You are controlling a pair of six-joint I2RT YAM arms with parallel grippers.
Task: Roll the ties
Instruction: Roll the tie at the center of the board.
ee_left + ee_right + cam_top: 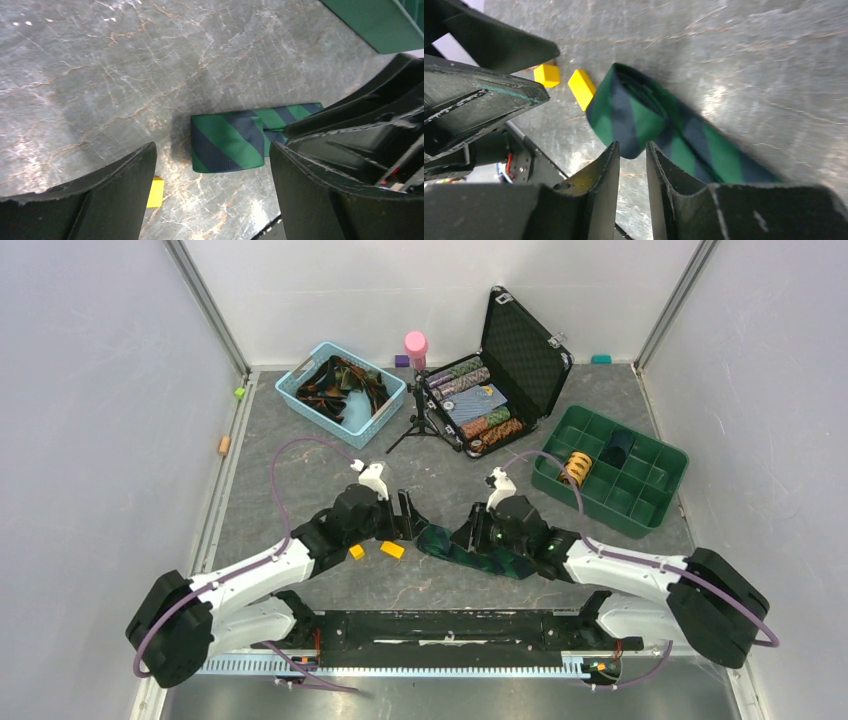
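A green-and-navy striped tie (478,553) lies on the grey table between my two arms, its left end folded over (227,142). My left gripper (408,517) hangs just left of that end, open wide, with the fold lying on the table between its fingers (125,185) and touching neither. My right gripper (632,147) sits over the tie from the right. Its jaws stand a narrow gap apart, and the fold's rounded edge (624,120) lies right at their tips. Table surface shows through the gap.
Two small yellow-orange blocks (357,552) (392,549) lie just left of the tie. At the back stand a blue basket (304,398) of loose ties, an open black case (525,350) holding poker chips and cards, a pink bottle (416,348), a small tripod (420,425) and a green divided tray (610,475).
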